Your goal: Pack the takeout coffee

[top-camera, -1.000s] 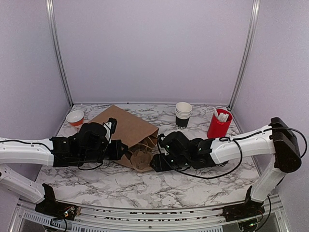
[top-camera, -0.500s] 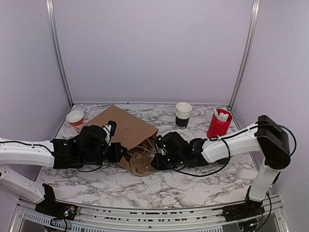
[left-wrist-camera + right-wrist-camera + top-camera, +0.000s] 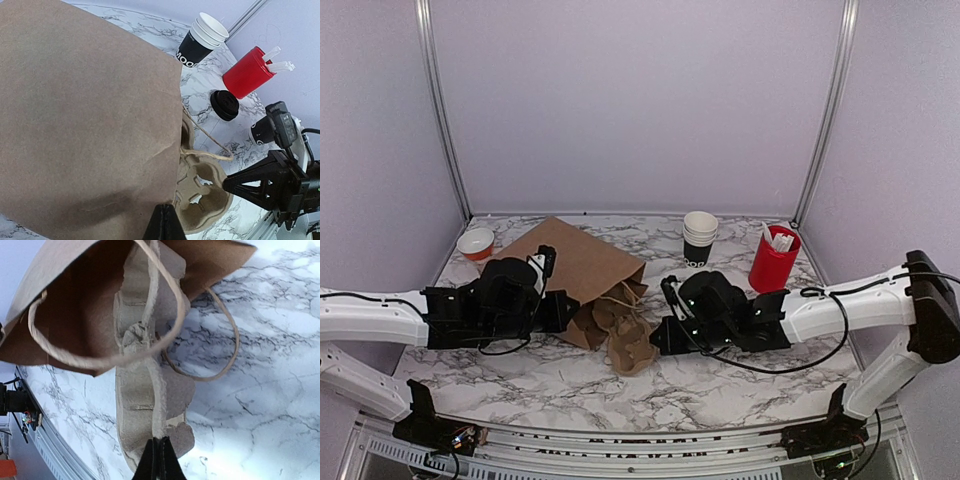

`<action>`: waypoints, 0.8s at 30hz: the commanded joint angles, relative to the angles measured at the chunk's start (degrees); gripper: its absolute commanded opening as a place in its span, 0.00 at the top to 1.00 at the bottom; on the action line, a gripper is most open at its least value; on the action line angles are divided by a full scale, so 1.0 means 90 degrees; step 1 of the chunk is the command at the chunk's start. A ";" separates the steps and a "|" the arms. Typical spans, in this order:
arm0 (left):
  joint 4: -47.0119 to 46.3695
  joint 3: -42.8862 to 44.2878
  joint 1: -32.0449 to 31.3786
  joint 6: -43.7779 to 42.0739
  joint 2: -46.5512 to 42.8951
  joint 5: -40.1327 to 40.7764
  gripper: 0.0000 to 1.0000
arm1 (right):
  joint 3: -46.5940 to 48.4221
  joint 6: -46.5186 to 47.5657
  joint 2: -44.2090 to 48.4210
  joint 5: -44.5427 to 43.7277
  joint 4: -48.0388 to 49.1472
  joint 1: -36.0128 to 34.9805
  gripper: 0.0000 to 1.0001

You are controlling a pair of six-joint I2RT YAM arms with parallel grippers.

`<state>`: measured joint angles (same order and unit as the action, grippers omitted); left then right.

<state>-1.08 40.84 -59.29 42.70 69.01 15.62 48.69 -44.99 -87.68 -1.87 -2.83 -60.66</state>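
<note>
Two arms reach low over the marble table [image 3: 720, 390], and both work on the brown paper bag [image 3: 580, 265], which lies on its side with the mouth toward the right arm. The left gripper [image 3: 163, 220] is closed on the top layer of the bag near the mouth, I think to keep the bag from sliding. The pulp cup carrier [image 3: 145, 405] sticks half out of the mouth, under the twine handles. The right gripper [image 3: 159, 456] is pinched tight on its outer rim, a grip suited to moving it along the table. The black coffee cup [image 3: 260, 132] stands outside the bag, beside the right arm. Its lid [image 3: 224, 105] lies flat nearby, not on the cup.
</note>
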 commanded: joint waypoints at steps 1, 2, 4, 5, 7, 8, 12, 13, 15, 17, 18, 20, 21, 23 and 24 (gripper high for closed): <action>-0.0096 -0.0059 0.0053 0.0018 -0.0223 0.0330 1.00 | -0.0247 -0.0127 0.0502 -0.0277 -0.0732 -0.0212 1.00; -0.0074 -0.0042 0.0070 0.0005 -0.0259 0.0364 1.00 | -0.0318 -0.0141 0.0638 -0.0302 -0.0859 -0.0249 1.00; -0.0016 -0.0013 0.0123 -0.0038 -0.0312 0.0422 1.00 | -0.0498 -0.0219 0.0933 -0.0358 -0.1113 -0.0316 1.00; 0.0025 0.0021 0.0157 -0.0053 -0.0330 0.0439 1.00 | -0.0585 -0.0262 0.1160 -0.0388 -0.1215 -0.0340 1.00; 0.0087 0.0058 0.0229 -0.0079 -0.0358 0.0461 1.00 | -0.0745 -0.0372 0.1486 -0.0484 -0.1461 -0.0375 1.00; 0.0104 0.0069 0.0268 -0.0092 -0.0383 0.0462 1.00 | -0.0824 -0.0457 0.1650 -0.0553 -0.1576 -0.0392 1.00; 0.0120 0.0101 0.0379 -0.0104 -0.0468 0.0452 1.00 | -0.1190 -0.0851 0.2213 -0.0816 -0.1769 -0.0420 1.00; 0.0136 0.0101 0.0406 -0.0105 -0.0489 0.0452 1.00 | -0.1280 -0.0968 0.2313 -0.0920 -0.1805 -0.0423 1.00; 0.0189 0.0320 0.0439 -0.0101 -0.0522 0.0469 1.00 | -0.1415 -0.1204 0.2524 -0.1127 -0.1899 -0.0426 1.00; 0.0240 0.0429 0.0473 -0.0114 -0.0553 0.0489 1.00 | -0.1587 -0.1482 0.2710 -0.1312 -0.1886 -0.0428 1.00; 0.0259 0.0478 0.0481 -0.0110 -0.0580 0.0498 1.00 | -0.1654 -0.1653 0.2793 -0.1380 -0.1803 -0.0435 1.00; 0.0264 0.0563 0.0512 -0.0106 -0.0640 0.0500 1.00 | -0.1913 -0.1970 0.2902 -0.1432 -0.1298 -0.0496 1.00; 0.0258 0.0603 0.0533 -0.0101 -0.0671 0.0496 1.00 | -0.2051 -0.2121 0.2896 -0.1455 -0.1008 -0.0550 1.00; 0.0257 0.0682 0.0554 -0.0106 -0.0734 0.0475 1.00 | -0.2194 -0.2401 0.2722 -0.1521 -0.0521 -0.0710 1.00; 0.0267 0.0724 0.0560 -0.0106 -0.0760 0.0459 1.00 | -0.2160 -0.2516 0.2551 -0.1573 -0.0372 -0.0822 1.00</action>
<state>0.40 44.42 -54.78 42.37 64.31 19.00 29.93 -60.86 -62.33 -13.13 -14.39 -65.19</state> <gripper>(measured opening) 0.006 0.009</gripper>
